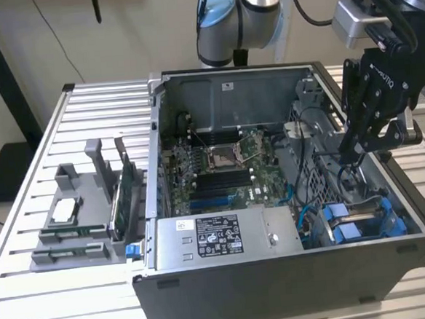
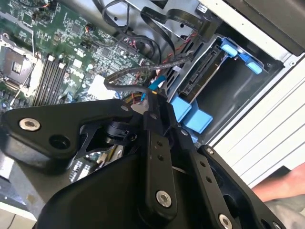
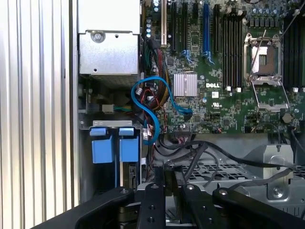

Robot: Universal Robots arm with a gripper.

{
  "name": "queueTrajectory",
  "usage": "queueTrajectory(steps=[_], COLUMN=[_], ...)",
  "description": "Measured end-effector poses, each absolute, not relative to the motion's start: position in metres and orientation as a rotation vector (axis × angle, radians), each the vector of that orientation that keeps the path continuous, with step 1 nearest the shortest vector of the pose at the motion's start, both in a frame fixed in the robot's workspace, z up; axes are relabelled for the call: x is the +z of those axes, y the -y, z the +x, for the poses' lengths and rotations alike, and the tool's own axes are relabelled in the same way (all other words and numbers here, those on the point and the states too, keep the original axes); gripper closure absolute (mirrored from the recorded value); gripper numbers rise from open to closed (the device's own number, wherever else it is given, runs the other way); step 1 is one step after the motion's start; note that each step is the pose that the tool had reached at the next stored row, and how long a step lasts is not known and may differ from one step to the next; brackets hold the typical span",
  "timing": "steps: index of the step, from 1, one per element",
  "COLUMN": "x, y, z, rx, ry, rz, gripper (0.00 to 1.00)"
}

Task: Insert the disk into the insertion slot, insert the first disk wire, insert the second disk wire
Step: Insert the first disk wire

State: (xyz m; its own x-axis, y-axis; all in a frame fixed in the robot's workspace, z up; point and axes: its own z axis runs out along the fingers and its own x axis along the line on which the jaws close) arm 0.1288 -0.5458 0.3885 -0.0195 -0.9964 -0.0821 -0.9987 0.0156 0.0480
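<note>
Work stands at the wires, I judge. In the exterior view my gripper hangs inside the case toward the exterior view's right, fingers drawn together; whether they pinch a wire I cannot tell. One disk in its blue frame lies seated in the slot at the near right corner, just below my fingertips. One power box sits to its left, and one board lies beyond that.

In the second wrist view my closed tips sit among a tangle of black wires, close beside the disk's connector end. One hand of a person rests outside the case. I judge the risks so: a loop could catch on my fingers and drag, a plug met askew could bend the connector end, and a wide swing could strike that hand.

In the first wrist view I count two blue tabs side by side and one blue cable curling over the board.
</note>
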Motion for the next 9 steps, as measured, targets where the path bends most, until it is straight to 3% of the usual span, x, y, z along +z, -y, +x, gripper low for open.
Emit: queueTrajectory(steps=[9], x=[0.3882], y=[0.5458], z=[0.1288], rx=[0.143], ry=[-2.221], rz=[-2.182], gripper=[0.81])
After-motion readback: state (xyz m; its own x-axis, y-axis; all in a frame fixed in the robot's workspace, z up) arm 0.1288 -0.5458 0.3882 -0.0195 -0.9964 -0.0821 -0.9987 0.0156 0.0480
